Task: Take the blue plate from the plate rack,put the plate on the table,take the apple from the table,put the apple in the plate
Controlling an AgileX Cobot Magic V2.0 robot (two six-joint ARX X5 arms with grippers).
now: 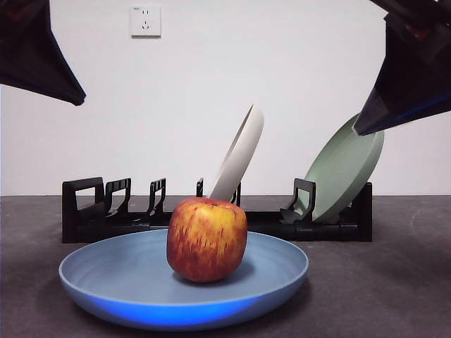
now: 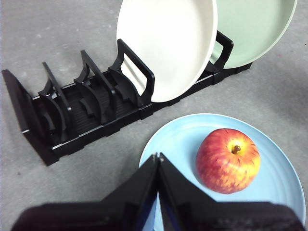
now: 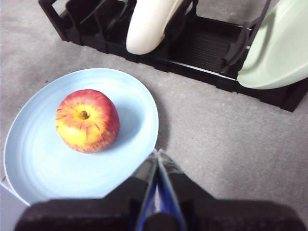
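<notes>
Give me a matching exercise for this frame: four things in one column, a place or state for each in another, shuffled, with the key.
Things:
1. apple
2. blue plate
3. cream plate
4. green plate

Places:
A. leaning in the rack at its end, under a raised gripper
B. flat on the table, in front of the rack
C. sitting in the blue plate
D. standing tilted in a slot near the rack's middle

Pairs: 1-C, 2-B, 3-D, 4-A
</notes>
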